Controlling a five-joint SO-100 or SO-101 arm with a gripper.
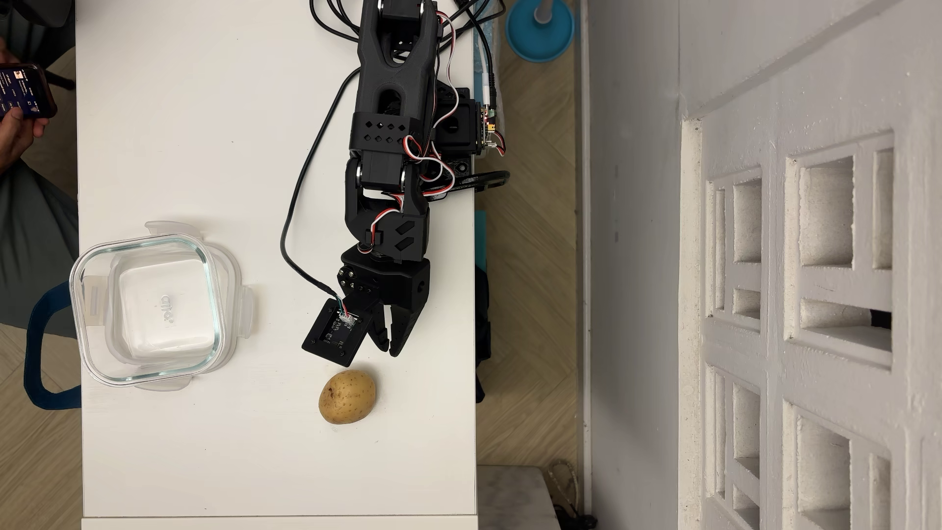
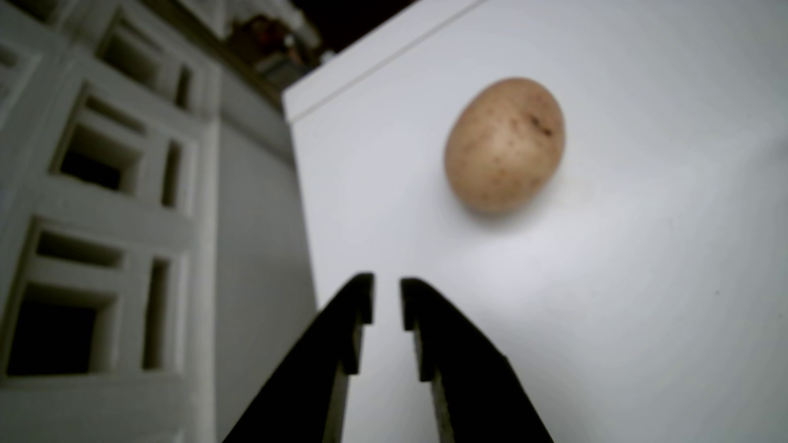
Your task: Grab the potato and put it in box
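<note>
Gripper [image 2: 387, 283] hovering near potato [image 1: 347, 397], fingers slightly parted, holding nothing. Overhead view alone showing empty box [image 1: 148, 308]; wrist view showing potato's dark blemish.

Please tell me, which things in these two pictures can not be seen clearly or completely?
- Wrist view: everything is blurred; the speckles on the potato are smeared, and the box is out of frame.
- Overhead view: the wrist camera board hides part of the tool.
- Overhead view: the lid under the box shows only at its edges.
- Overhead view: the phone is cut by the left edge, its text too small.
</note>
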